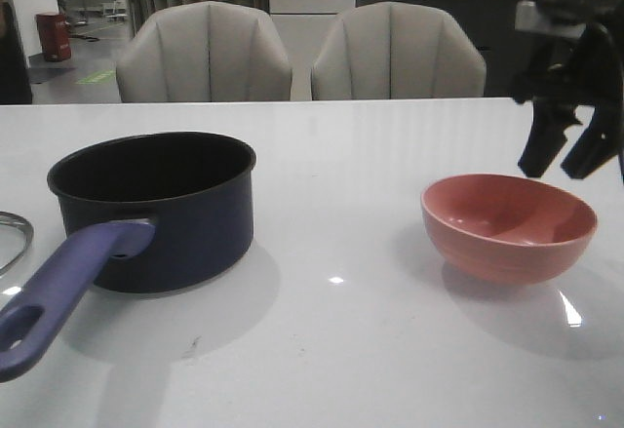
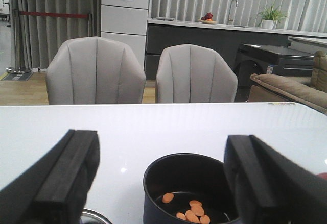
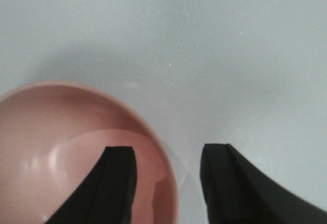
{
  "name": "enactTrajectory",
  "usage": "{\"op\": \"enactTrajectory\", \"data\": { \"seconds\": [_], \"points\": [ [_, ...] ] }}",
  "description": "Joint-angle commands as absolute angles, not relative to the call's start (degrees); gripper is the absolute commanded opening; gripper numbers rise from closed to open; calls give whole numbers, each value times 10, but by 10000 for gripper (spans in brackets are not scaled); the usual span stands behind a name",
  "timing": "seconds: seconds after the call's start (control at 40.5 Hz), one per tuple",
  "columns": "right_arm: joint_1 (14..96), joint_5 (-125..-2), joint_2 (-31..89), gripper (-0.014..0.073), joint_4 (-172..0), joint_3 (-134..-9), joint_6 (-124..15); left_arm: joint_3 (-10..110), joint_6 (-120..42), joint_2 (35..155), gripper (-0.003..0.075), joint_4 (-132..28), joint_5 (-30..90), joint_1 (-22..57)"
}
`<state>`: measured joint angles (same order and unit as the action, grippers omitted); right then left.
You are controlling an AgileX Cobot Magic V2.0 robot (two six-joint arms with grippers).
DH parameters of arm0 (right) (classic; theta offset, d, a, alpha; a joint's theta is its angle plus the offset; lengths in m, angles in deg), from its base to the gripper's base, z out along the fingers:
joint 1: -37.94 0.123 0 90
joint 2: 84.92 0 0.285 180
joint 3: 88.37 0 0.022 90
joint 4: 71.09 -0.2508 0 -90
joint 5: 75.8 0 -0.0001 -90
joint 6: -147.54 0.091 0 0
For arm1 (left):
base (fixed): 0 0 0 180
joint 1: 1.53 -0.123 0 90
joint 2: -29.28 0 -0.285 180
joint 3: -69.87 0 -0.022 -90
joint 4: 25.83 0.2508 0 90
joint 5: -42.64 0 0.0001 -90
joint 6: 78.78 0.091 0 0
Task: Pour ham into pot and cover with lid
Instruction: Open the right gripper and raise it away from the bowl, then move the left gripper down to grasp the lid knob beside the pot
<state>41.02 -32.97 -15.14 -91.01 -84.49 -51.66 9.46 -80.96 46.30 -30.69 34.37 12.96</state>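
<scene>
White glossy table (image 1: 370,350), two grey chairs (image 1: 205,53) behind, pot (image 1: 161,209), pink bowl (image 1: 507,225)

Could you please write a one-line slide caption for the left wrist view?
Open left pincer faces the pot, ham already inside.

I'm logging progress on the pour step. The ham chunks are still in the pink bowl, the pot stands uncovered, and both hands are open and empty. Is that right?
Not quite: the ham already lies in the pot, as the left wrist view shows, and the pink bowl is empty in the front and right wrist views. The rest holds: the pot stands uncovered, and the left hand and right hand are open and empty.
</scene>
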Motion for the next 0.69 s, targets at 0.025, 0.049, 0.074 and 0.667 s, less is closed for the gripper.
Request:
{"op": "enactTrajectory", "data": {
  "seconds": [0.025,0.049,0.074,0.667],
  "points": [
    [408,-345,-57,417,-921,-864,-533,111,-810,469,552,-312,387,134],
    [408,-345,-41,416,-922,-863,-533,111,-810,469,552,-312,387,134],
    [408,-345,-28,416,-922,-863,-534,111,-810,469,552,-312,387,134],
    [534,-565,338,416,-925,-633,-538,111,-810,469,552,-312,389,134]
  ]
}}
